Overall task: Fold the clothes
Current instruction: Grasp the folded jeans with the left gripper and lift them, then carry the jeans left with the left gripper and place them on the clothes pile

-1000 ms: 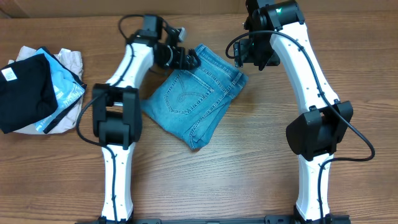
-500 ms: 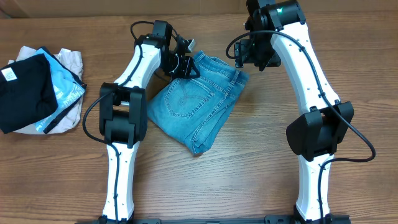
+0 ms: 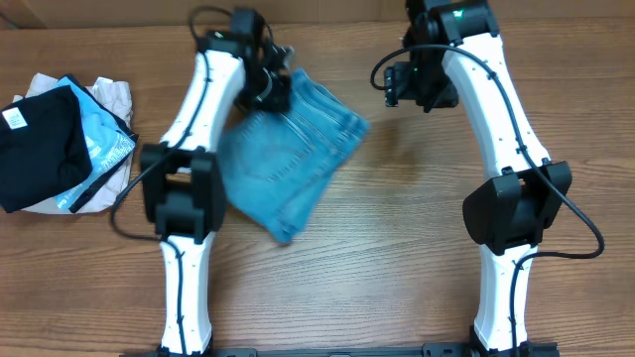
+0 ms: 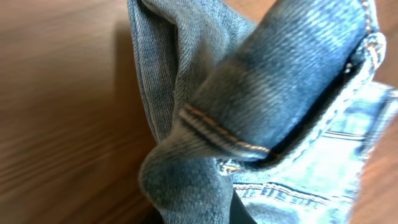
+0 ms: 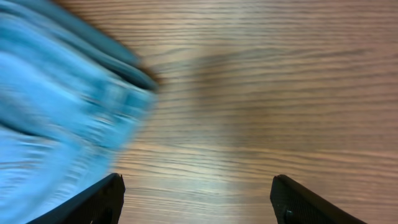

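Wood-grain table (image 3: 397, 258), seen from overhead and from both wrists.

Item 1: jeans (image 3: 283, 154), light-blue denim, folded into a compact block set at a slant, left of table centre. Outline is blurred overhead. Upper corner lies at the left gripper (image 3: 270, 87); lower corner points toward the near edge.

Item 2: left gripper. The wrist view is filled by the jeans (image 4: 261, 106): a bunched fold with an orange-stitched seam rises off the wood right up to the lens. The jaws pinch this fold, though cloth covers the fingers themselves.

Item 3: right gripper (image 3: 417, 89), at the far side of the table, well apart from the denim to its left. In its wrist view the right gripper (image 5: 198, 183) hangs over bare wood with the jaws spread wide, nothing between them. The blurred jeans (image 5: 62, 112) lie off to one side, clear of both fingers (image 5: 93, 199).

Item 4: heap at the table's left edge, comprising a black garment (image 3: 40, 149) with a white tag (image 3: 14, 118), a cyan cloth (image 3: 104, 144) and a beige cloth (image 3: 114, 96).
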